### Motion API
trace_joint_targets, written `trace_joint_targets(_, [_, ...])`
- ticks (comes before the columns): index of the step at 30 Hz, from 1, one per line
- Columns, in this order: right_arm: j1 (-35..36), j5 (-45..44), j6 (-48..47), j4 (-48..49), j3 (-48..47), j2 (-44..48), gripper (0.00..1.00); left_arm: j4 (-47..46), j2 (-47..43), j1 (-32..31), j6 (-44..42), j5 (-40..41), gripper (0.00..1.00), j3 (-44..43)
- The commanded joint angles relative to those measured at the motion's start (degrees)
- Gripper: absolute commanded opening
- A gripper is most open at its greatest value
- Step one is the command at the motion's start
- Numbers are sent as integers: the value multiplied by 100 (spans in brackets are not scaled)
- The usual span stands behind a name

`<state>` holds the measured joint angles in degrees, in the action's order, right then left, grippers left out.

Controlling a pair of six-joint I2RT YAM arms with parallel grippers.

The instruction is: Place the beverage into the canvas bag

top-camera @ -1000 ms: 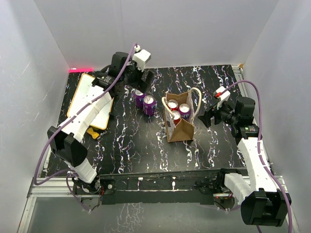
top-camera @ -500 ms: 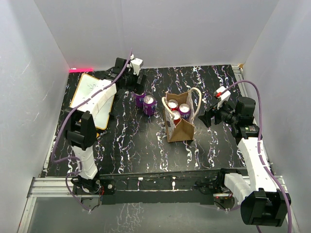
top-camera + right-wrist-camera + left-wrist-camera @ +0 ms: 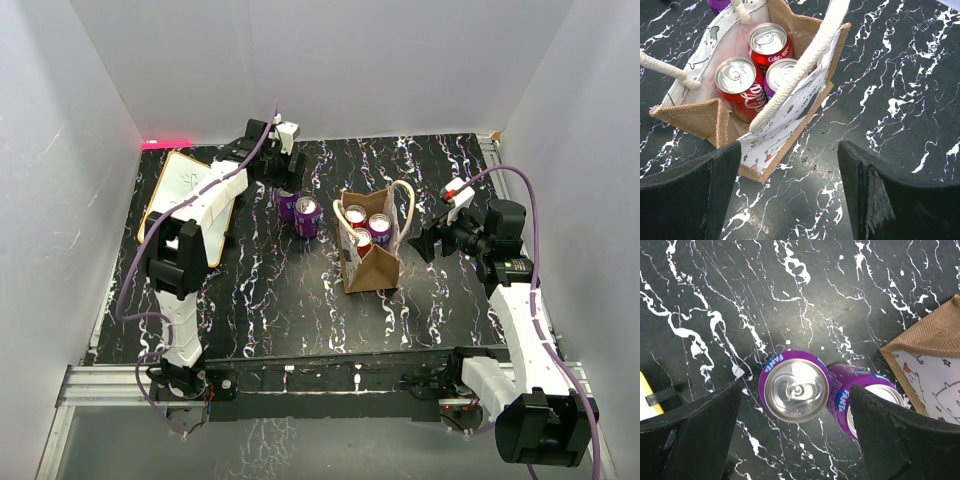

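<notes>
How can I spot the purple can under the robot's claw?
Find the tan bag in the middle of the black table. Just left of it stand two purple cans. You want the far can, between the left jaws, not the near can by the bag.

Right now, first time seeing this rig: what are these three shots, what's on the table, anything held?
These are two robot arms bolted at the near table edge, each ending in a two-finger gripper. The overhead shot looks down from behind them. The other two shots come from a camera on each wrist, so the dark shapes at their lower corners are that arm's own fingers. On the black marbled table there is a canvas bag holding three cans, two purple cans standing apart to its left, and a white board with a yellow rim at far left. The left gripper is over one purple can, with its fingers wide on either side and not touching it. The right gripper is open next to the bag. Nothing is held.
</notes>
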<state>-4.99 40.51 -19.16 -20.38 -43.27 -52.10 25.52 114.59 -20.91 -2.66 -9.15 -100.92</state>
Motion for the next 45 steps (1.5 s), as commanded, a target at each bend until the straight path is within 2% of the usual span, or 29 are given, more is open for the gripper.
trace_joint_targets(1, [-24, 36, -8, 334, 20, 68, 81, 31, 242, -21, 104, -148, 85, -327])
trace_joint_targets(13, [-22, 36, -18, 324, 20, 109, 81, -9, 628, -19, 105, -158, 81, -270])
trace_joint_targets(17, [-27, 29, -18, 325, 27, 120, 81, 12, 654, -19, 67, -180, 77, -174])
trace_joint_targets(20, [-20, 27, -18, 333, 27, 121, 81, -35, 577, -23, -11, -192, 69, -140])
trace_joint_targets(24, [-21, 2, -18, 333, 29, 129, 81, -5, 450, -20, -221, -245, 47, -181])
trace_joint_targets(29, [-19, 1, -17, 333, 29, 135, 81, -1, 97, -23, -531, -85, 31, -173])
trace_joint_targets(33, [-20, 39, -9, 337, 29, 125, 81, -56, -339, -19, -802, 98, 1, -206])
trace_joint_targets(39, [-22, 92, -9, 324, 26, 130, 81, -354, -1051, -19, -943, 153, 0, -234])
trace_joint_targets(45, [-21, 113, -9, 324, 28, 139, 81, -596, -1704, -144, -732, -88, 0, -352])
